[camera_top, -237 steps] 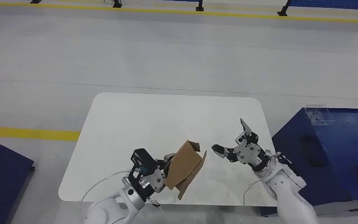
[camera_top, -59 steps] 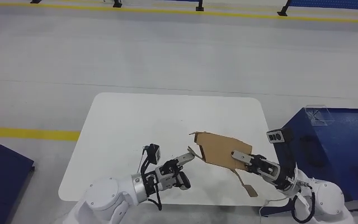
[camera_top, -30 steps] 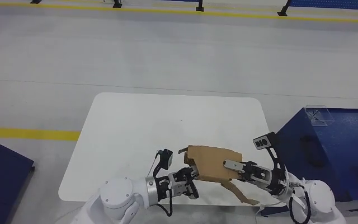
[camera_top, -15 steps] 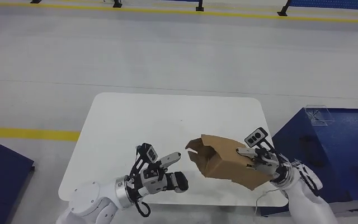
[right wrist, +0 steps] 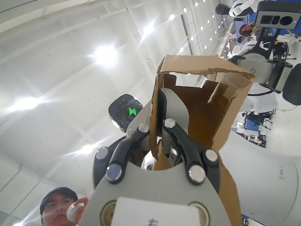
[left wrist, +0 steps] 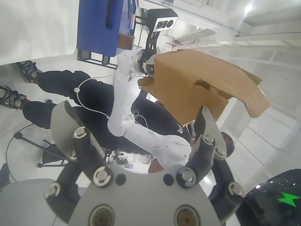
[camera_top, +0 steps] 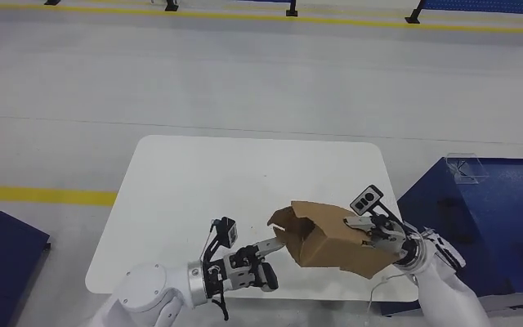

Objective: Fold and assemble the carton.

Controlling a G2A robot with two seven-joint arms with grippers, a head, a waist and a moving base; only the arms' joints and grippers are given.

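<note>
The carton (camera_top: 331,237) is a brown cardboard one, opened out into a box shape and lying on its side over the near right part of the white surface (camera_top: 204,188). Its open end, with loose flaps folded partly inward, faces my left arm; the other end points toward my right arm. From my left wrist, the carton (left wrist: 195,81) hangs above and in front of me, with one curved flap sticking out at its far corner. From my right wrist, I look straight into the carton (right wrist: 200,109) and see its torn rim and a notched flap inside.

My right gripper (camera_top: 364,231) is clamped on a side wall of the carton. One finger sits inside the box and the other outside, with the cardboard pinched between them (right wrist: 156,109).

My left gripper (camera_top: 272,255) is spread wide and holds nothing. It sits just beside the carton's open end, near the front edge of the surface. One of its fingertips (left wrist: 204,121) lies right at the carton's lower edge, and I cannot tell whether it touches; the other finger is well apart from the cardboard.

A blue cabinet (camera_top: 466,221) stands beside the surface on my right
</note>
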